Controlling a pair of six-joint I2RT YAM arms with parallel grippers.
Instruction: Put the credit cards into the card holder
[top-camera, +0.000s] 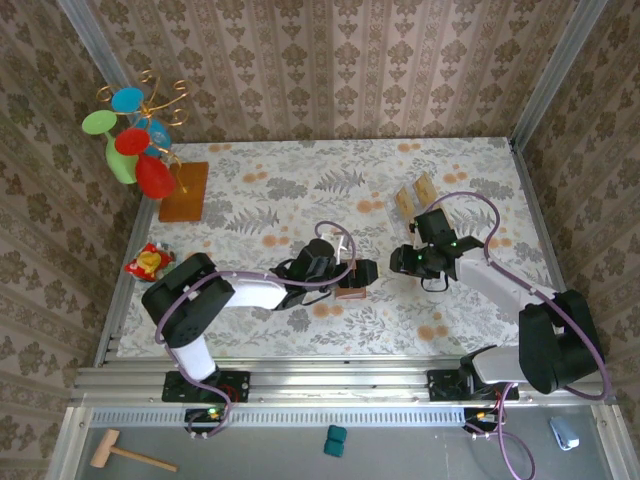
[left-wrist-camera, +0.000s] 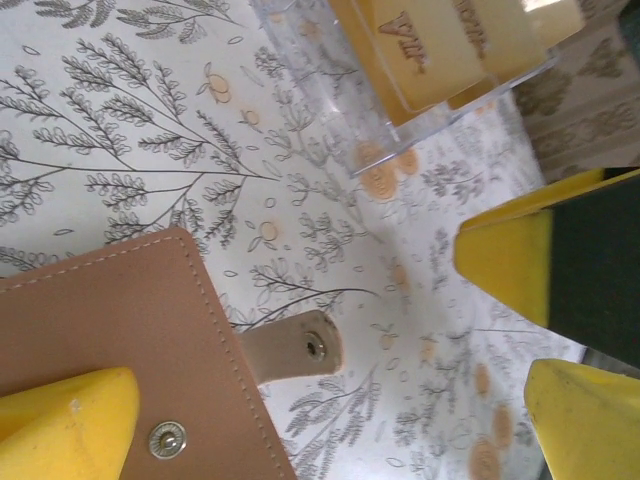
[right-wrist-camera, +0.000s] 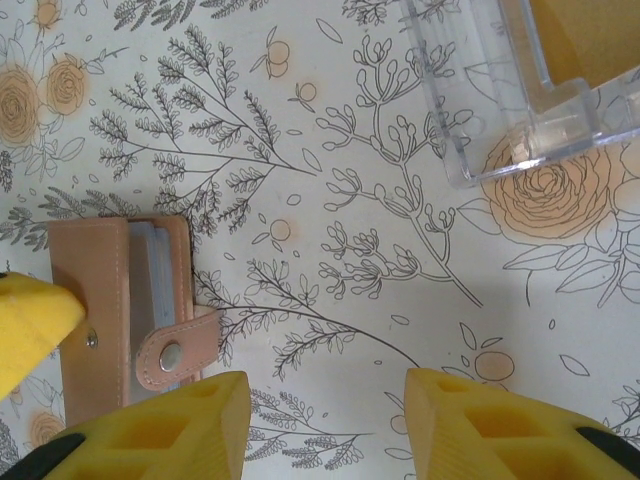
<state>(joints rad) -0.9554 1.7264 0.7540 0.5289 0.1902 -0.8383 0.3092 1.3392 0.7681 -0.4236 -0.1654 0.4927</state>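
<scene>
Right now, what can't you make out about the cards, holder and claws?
How many credit cards: the left wrist view's top edge cuts them off, and they're too small in the top view.
What's inside the card holder: its cover hides most pockets in the right wrist view, and the left claw partly covers it in the top view.
Full clear tray: cut by the right wrist view's top and right edges.

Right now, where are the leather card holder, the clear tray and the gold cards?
card holder (right-wrist-camera: 98, 275): right wrist view, leather cover.
clear tray (right-wrist-camera: 468, 95): right wrist view, corner wall.
credit cards (left-wrist-camera: 440, 50): left wrist view, front card's face.
</scene>
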